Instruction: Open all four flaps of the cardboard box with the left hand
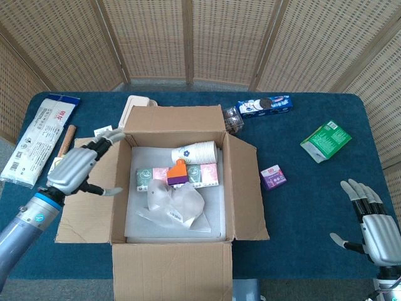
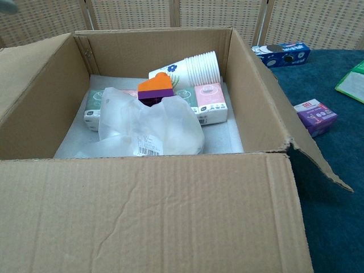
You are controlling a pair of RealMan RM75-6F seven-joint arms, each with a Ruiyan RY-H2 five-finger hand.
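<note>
The cardboard box [image 1: 241,188] [image 2: 256,85] stands in the middle of the blue table with all of its flaps folded outward. Inside lie a stack of paper cups [image 1: 195,151] [image 2: 190,69], an orange and purple block [image 1: 177,172] [image 2: 155,89], tissue packs and a crumpled clear bag [image 1: 175,204] [image 2: 151,128]. My left hand [image 1: 80,167] hovers over the left flap [image 1: 88,207], fingers spread, holding nothing. My right hand [image 1: 369,219] hovers open at the table's right front corner, far from the box. The chest view shows neither hand's palm.
A white packet [image 1: 39,138] and a brown stick [image 1: 59,153] lie at the far left. A cookie box [image 1: 265,106] [image 2: 282,54] sits behind the box, a purple box [image 1: 273,177] [image 2: 316,116] to its right, a green packet [image 1: 325,140] further right.
</note>
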